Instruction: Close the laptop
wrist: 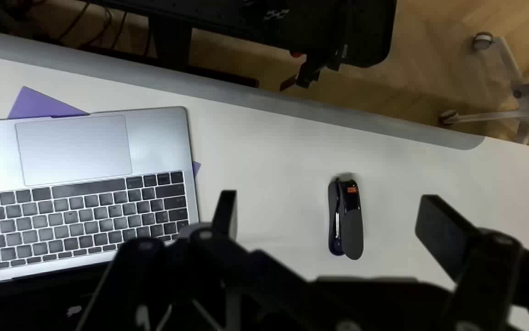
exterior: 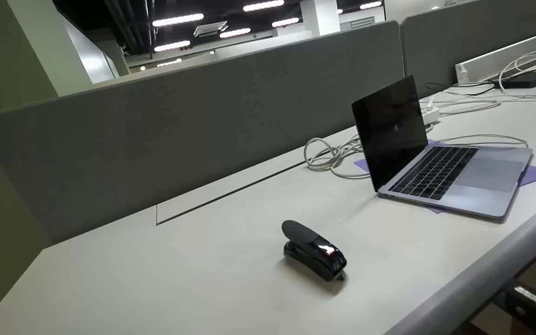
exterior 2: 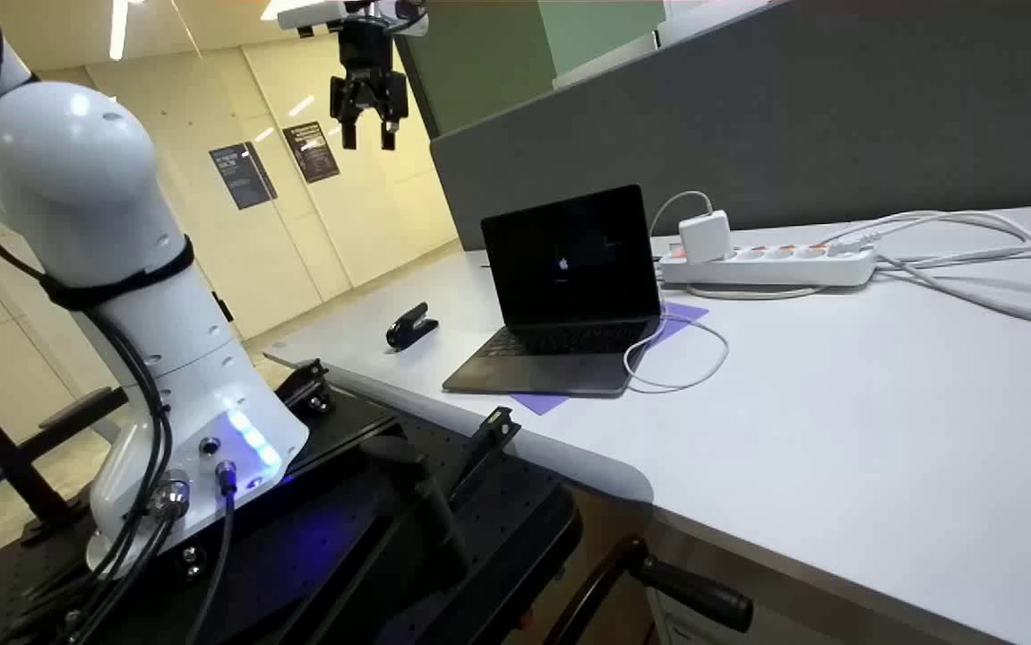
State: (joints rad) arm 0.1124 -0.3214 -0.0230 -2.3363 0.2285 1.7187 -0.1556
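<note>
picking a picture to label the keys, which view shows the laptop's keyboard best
The wrist view: it looks down on the keyboard, so single keys stand out, though the picture's edge crops it and the gripper covers a corner. Both exterior views show it smaller and at a slant.

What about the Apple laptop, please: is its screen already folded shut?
No, in an exterior view the Apple laptop stands open, its dark screen raised behind the uncovered keyboard.
</note>
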